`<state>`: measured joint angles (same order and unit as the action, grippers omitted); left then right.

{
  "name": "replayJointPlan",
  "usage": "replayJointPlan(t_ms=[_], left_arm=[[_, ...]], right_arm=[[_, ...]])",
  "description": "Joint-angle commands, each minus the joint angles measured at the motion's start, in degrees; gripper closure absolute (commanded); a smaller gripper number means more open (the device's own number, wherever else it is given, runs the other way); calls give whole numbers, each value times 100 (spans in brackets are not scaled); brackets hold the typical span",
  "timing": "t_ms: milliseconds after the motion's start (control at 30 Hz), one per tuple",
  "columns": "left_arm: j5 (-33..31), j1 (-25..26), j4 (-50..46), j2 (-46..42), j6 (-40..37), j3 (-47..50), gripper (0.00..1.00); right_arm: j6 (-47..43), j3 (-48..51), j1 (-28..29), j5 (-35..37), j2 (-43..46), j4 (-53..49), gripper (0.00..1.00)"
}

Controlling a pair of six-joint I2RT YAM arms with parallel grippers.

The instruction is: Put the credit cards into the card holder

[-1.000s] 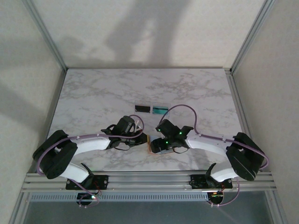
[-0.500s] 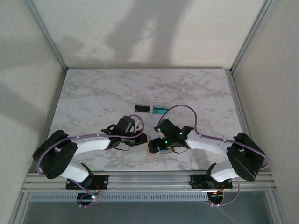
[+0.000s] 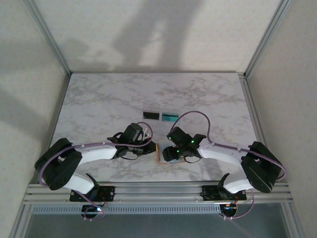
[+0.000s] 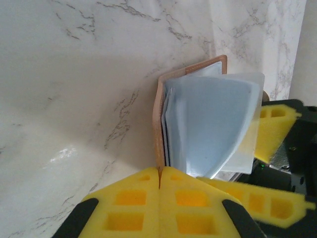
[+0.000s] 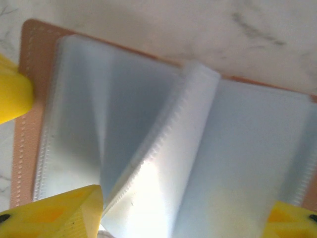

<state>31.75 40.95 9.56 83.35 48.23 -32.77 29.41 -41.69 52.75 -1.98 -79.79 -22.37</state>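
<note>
Card holder [image 4: 208, 124] lying open at near edge of bench [image 3: 99, 109], flanked by both grippers. Left gripper [image 4: 158, 174]: jaws clamped on tan cover [image 5: 27, 134] edge. Right gripper [image 5: 173, 220]: jaws spread wide astride clear sleeves [image 5: 148, 124], no pinch seen.

Risks: thin cover could be pulled out of left pinch if sleeves get tugged; sleeves could be creased, or card holder flipped shut.

Sleeves judged empty, no card seen inside. Black card [image 3: 150, 115] and teal card [image 3: 169, 116] laid side by side beyond card holder, well apart from it.
</note>
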Motion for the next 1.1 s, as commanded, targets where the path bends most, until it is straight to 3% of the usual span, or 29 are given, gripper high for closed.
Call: replayJointPlan(t_ms=[0, 167, 300, 567, 733, 800, 867, 1067], left_arm=[[-58, 45, -125, -32, -47, 3, 100], [-72, 45, -135, -72, -53, 29, 100], [-81, 45, -155, -43, -74, 25, 100], [-50, 45, -86, 76, -65, -3, 100], [-268, 44, -439, 124, -244, -135, 100], [-417, 45, -556, 57, -269, -143, 85], [-420, 32, -554, -4, -310, -130, 79], [-565, -15, -807, 126, -507, -253, 79]], right_arm=[[124, 140, -93, 742, 282, -483, 38], [294, 43, -262, 1254, 388, -1030, 37], [380, -180, -274, 1419, 574, -1394, 28], [-12, -561, -160, 1133, 1431, -1331, 22], [-69, -536, -106, 1063, 1289, -1252, 22], [6, -602, -109, 986, 1090, -1318, 21], [37, -625, -116, 798, 945, -1290, 21], [127, -841, -310, 164, 679, -1290, 25]])
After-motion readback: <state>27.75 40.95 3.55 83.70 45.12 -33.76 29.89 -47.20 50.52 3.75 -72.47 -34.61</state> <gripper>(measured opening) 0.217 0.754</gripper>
